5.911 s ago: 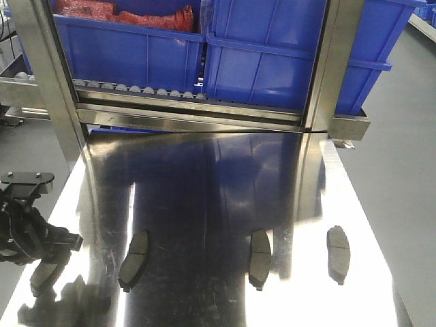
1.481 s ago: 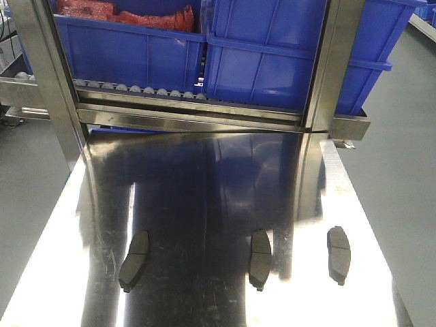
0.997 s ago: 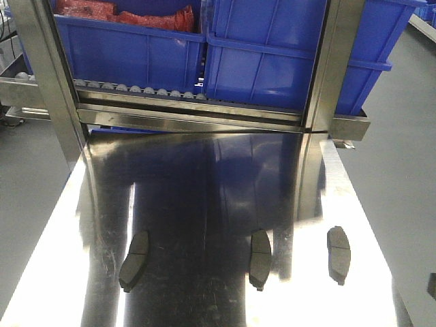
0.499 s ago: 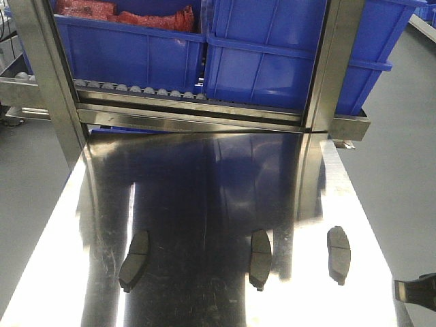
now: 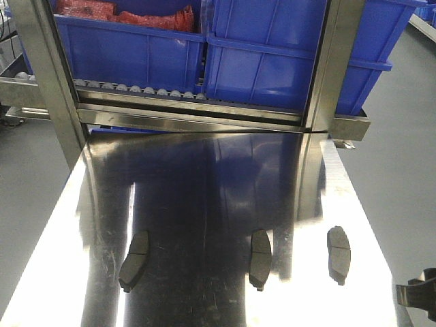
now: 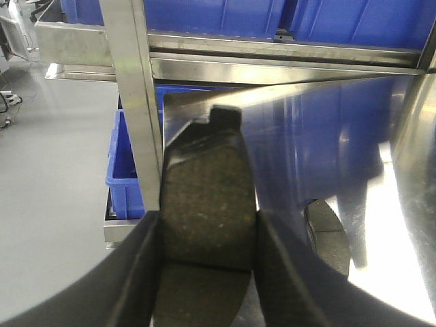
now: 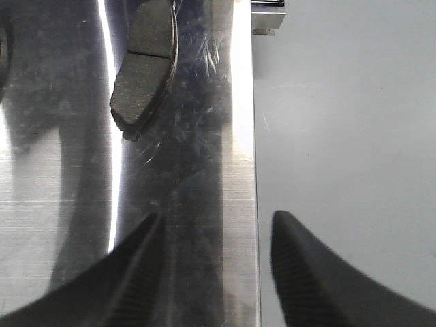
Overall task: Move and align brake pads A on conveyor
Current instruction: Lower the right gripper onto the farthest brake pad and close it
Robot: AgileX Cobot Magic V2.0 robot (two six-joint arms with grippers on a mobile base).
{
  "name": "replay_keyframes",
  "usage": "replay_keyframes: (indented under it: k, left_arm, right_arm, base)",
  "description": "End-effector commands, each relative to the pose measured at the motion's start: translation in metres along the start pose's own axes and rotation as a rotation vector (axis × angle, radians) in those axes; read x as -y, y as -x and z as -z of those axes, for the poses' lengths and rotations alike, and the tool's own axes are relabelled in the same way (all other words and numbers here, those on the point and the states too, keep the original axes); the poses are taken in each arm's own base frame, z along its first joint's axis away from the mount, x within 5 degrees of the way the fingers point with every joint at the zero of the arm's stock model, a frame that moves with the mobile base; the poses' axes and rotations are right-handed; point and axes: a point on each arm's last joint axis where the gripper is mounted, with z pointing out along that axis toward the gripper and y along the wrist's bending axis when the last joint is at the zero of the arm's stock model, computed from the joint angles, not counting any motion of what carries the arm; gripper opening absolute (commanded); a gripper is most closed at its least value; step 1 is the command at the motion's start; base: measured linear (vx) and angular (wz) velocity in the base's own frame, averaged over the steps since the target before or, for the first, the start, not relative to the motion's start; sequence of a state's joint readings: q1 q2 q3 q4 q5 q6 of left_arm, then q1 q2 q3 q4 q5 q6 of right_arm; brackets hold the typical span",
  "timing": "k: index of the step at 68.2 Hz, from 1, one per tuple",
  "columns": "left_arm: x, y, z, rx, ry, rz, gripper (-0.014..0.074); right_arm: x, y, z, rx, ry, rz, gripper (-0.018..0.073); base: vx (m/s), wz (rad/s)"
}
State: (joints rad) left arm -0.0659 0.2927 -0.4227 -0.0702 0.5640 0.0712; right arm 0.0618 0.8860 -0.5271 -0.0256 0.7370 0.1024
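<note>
Left wrist view had the left gripper (image 6: 208,221) nearest, its jaws clamped on the held pad (image 6: 208,180), which sat between the two black fingers (image 6: 139,272) by its long edges, rough dark face toward the camera and a notched tab at the far end. Just beyond the right finger the left pad (image 6: 327,235) lay flat on the shiny steel table (image 6: 381,157), and a steel post (image 6: 136,102) rose by the table's left corner with grey floor (image 6: 54,170) beside it. On the right wrist view the right gripper (image 7: 216,221) hung with its jaws spread wide and nothing between them, straddling the table's right edge, one finger over steel and the other over floor. Farther on, the right pad (image 7: 143,65) lay flat near that edge, apart from the jaws. From the front view only a bit of the right gripper (image 5: 415,296) showed at the lower right corner, just off the table. Three pads lay in a rough row across the near part of the table, each set lengthwise: the left pad (image 5: 133,260) slightly slanted, the middle pad (image 5: 259,258), and the right pad (image 5: 338,254), all well apart. Behind the table stood a rack with a line of rollers (image 5: 136,88) carrying blue bins (image 5: 272,61), the left one holding red items (image 5: 122,13).
</note>
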Motion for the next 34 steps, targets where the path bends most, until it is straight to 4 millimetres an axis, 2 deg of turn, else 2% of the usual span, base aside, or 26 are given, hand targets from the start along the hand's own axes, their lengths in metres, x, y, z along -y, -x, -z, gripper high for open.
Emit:
replay_keyframes:
  k: [1, 12, 24, 34]
  left_arm:
    - [0.000, 0.017, 0.004, 0.117, -0.003, 0.019, -0.0006]
    - [0.000, 0.017, 0.004, 0.117, -0.003, 0.019, -0.0006]
    - [0.000, 0.017, 0.004, 0.117, -0.003, 0.019, -0.0006]
    - [0.000, 0.017, 0.004, 0.117, -0.003, 0.019, -0.0006]
  right_arm:
    - [-0.001, 0.017, 0.009, 0.096, 0.002, 0.008, 0.0460]
    - [-0.006, 0.039, 0.010, 0.087, 0.037, -0.029, 0.0467]
    - [-0.011, 0.068, -0.007, 0.007, 0.053, -0.040, 0.0466]
    - [-0.035, 0.088, -0.024, -0.029, 0.093, 0.045, 0.0466]
  base:
    - [0.00, 0.00]
    - [0.00, 0.00]
    - [0.00, 0.00]
    - [0.00, 0.00]
